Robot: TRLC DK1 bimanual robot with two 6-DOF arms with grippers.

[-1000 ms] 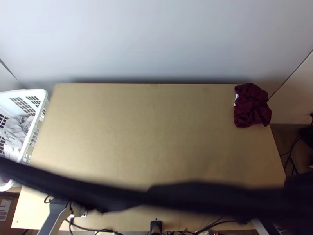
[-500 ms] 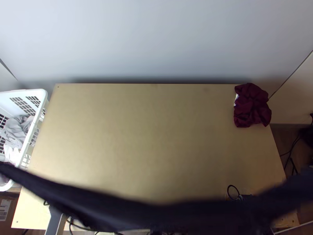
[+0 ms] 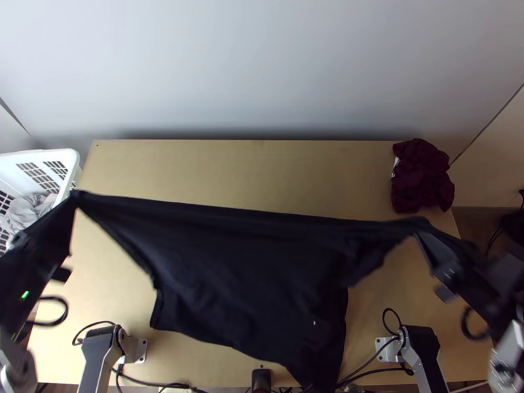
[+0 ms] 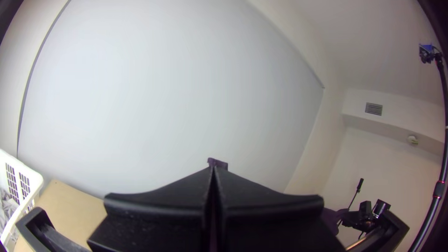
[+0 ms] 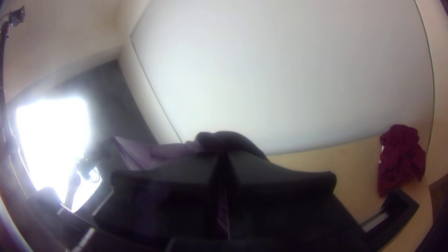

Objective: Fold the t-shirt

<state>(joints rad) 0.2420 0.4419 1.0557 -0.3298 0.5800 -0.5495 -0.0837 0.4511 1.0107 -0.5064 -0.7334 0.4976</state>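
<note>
Top view: a dark T-shirt (image 3: 242,275) is held stretched between the left pincer (image 3: 74,194) and the right pincer (image 3: 422,226). Its upper edge is drawn in a nearly straight line from one pincer to the other (a slight dip is made towards the right one). The body of the shirt is let down on the near side of both pincers, in front of the bare far part of the table (image 3: 209,167), and its lowest part is brought to the near edge. A loose flap is left drooping just inside the right pincer.

By the left wrist view, the left pincer (image 4: 213,170) is closed on the shirt, and a small bit of cloth is pushed out past its tips. By the right wrist view, the right pincer (image 5: 223,156) is closed on it too (here the cloth is bunched at the tips and a fold is spread out to one side).

A white basket (image 3: 52,155) is placed near the left pincer, at the table's left end, with grey cloth (image 3: 25,213) heaped inside. A crumpled maroon cloth (image 3: 422,177) is set beyond the right pincer, at the far right corner.
</note>
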